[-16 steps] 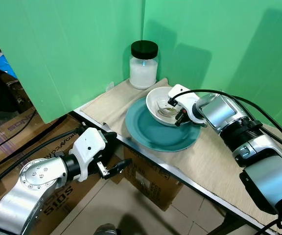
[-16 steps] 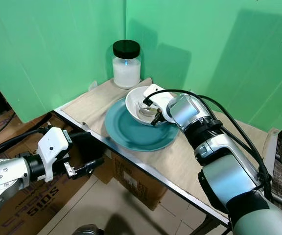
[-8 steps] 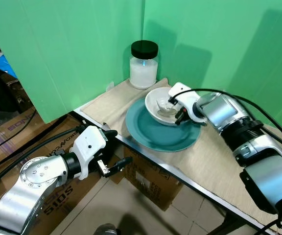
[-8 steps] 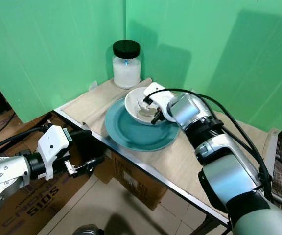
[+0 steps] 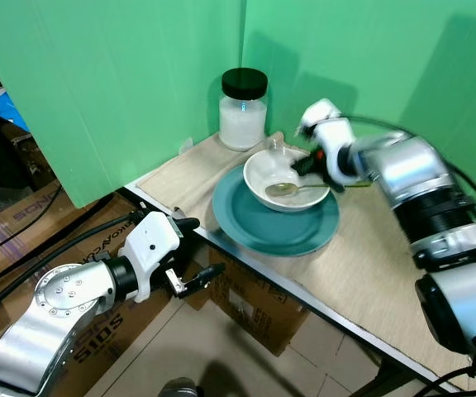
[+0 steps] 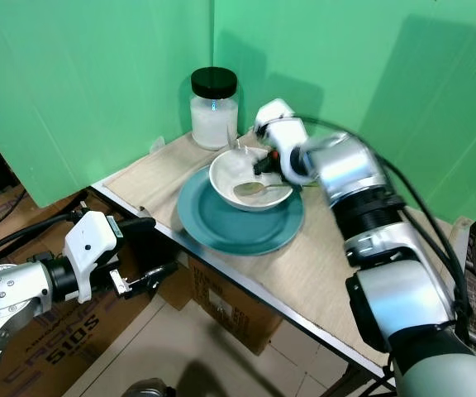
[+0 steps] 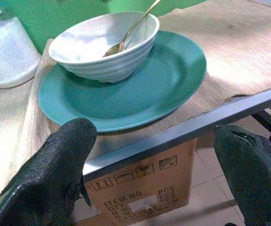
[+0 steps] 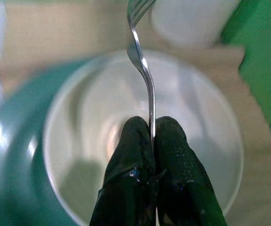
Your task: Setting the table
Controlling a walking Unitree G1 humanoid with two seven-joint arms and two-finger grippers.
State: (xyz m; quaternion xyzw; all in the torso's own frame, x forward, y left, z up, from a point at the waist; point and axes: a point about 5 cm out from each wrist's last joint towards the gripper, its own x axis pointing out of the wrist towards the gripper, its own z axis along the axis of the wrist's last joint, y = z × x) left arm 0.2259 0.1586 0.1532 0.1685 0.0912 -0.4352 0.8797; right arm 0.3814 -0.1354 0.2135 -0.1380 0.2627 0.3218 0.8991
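Note:
A white bowl (image 5: 283,175) sits on a teal plate (image 5: 263,223) on the burlap mat, and a gold spoon (image 5: 294,189) lies inside it. Over the bowl's far rim, my right gripper (image 5: 302,164) is shut on a silver fork (image 8: 145,70). In the right wrist view the fork's tines point away from the fingertips (image 8: 173,141) over the bowl (image 8: 79,155). My left gripper (image 5: 195,256) hangs open just off the table's front edge, facing the plate (image 7: 140,89) and bowl (image 7: 102,52), with nothing between its fingers (image 7: 55,174).
A glass jar (image 5: 243,109) of white powder with a black lid stands at the table's back corner. Green screens (image 5: 139,74) wall in the back and left. Cardboard boxes (image 5: 254,310) sit on the floor under the table. Bare mat (image 5: 370,265) stretches to the right of the plate.
My right gripper has risen out of the bowl towards the back, carrying the fork. The bowl now sits level with the spoon showing. The left arm has barely moved.

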